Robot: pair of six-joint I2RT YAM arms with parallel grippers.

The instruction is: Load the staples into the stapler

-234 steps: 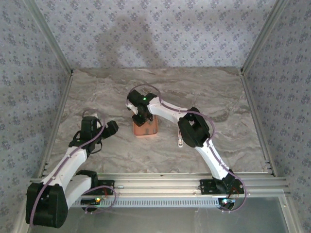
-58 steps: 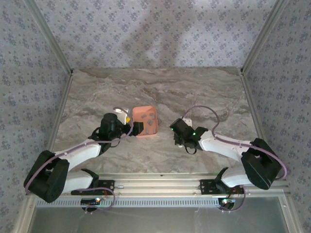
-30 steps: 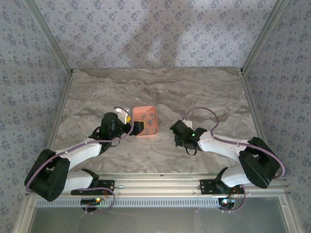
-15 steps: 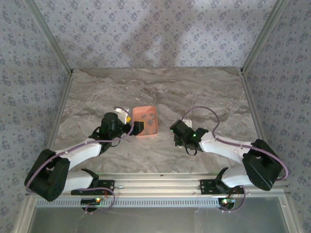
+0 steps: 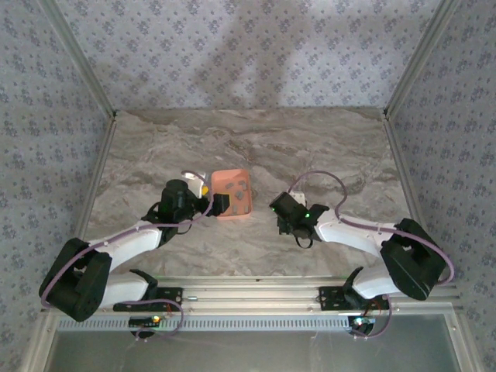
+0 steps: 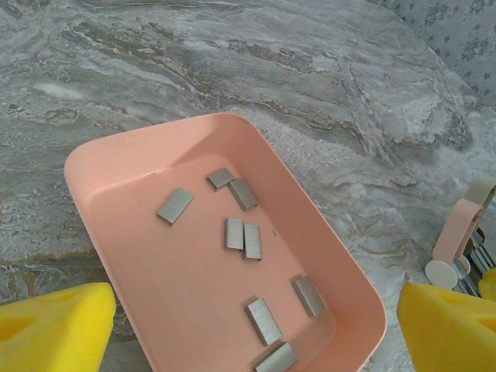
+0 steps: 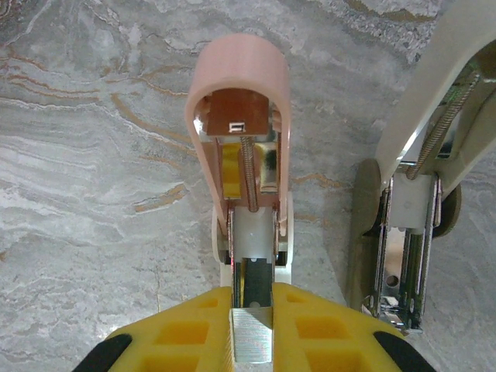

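Note:
The pink-and-white stapler point(image 7: 240, 101) lies on the marble with its lid swung up, so its spring and metal channel show. My right gripper point(image 7: 252, 301) point(image 5: 282, 220) is shut on a silver strip of staples point(image 7: 253, 341), held at the near end of that channel. Several more grey staples point(image 6: 244, 240) lie loose in the salmon-orange tray point(image 6: 108, 163) point(image 5: 232, 180). My left gripper point(image 6: 252, 333) point(image 5: 218, 203) hangs open over the tray's near corner, yellow fingertips point(image 6: 54, 325) wide apart and holding nothing.
A second, off-white stapler point(image 7: 411, 225) lies open just right of the pink one, close to my right fingers. Metal frame posts and patterned walls bound the marble table point(image 5: 256, 139).
Since the oldest frame the right arm left the tray and came down at the stapler, while the left arm reached the tray. Over the last second nothing has visibly moved.

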